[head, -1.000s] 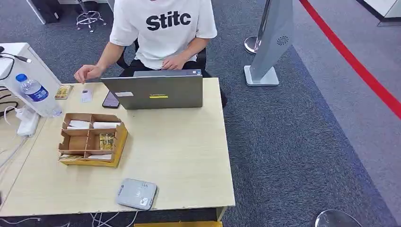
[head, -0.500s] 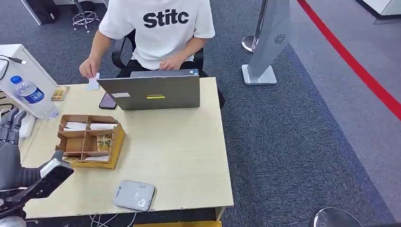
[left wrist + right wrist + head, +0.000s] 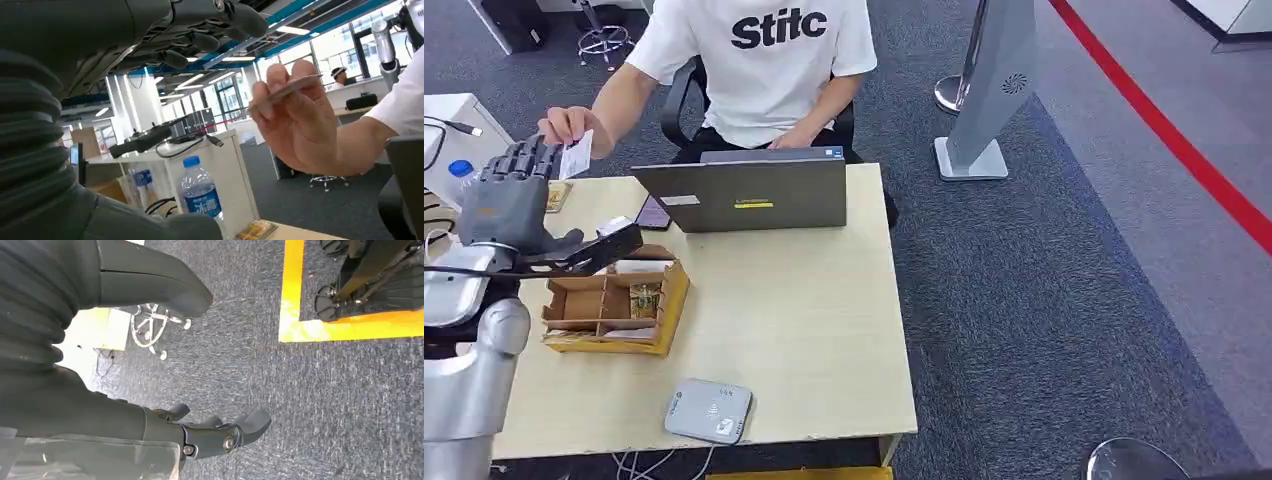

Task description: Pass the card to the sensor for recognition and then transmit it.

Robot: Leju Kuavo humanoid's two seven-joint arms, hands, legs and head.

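Above the far left corner of the surface (image 3: 824,300), our left hand (image 3: 516,198) is raised with its fingers (image 3: 524,160) spread and nothing in them, the palm turned toward the person (image 3: 774,60) seated behind the laptop (image 3: 749,195). Just past our fingertips, the person's hand (image 3: 564,125) holds out the card (image 3: 576,157), a small white rectangle pinched at its edge; from the left wrist view we see it nearly edge-on between the person's fingers. The card is close to our hand but apart from it, so we judge that we are at the first step, receiving the card, with the pass to the sensor and the handover not yet begun.

Our right hand (image 3: 220,432) hangs low over the carpet, fingers loosely curled and holding nothing.

Below our left hand sits the wooden tray (image 3: 669,300) with its compartments, and nearer the front edge of the surface lies the grey sensor (image 3: 708,411). A water bottle (image 3: 200,192) stands off to the left.

Next, we think, the left hand needs to close the small gap and pinch the card firmly on its flat faces before the person lets go, since a thin card slips easily. Then it must carry the card down to the sensor.
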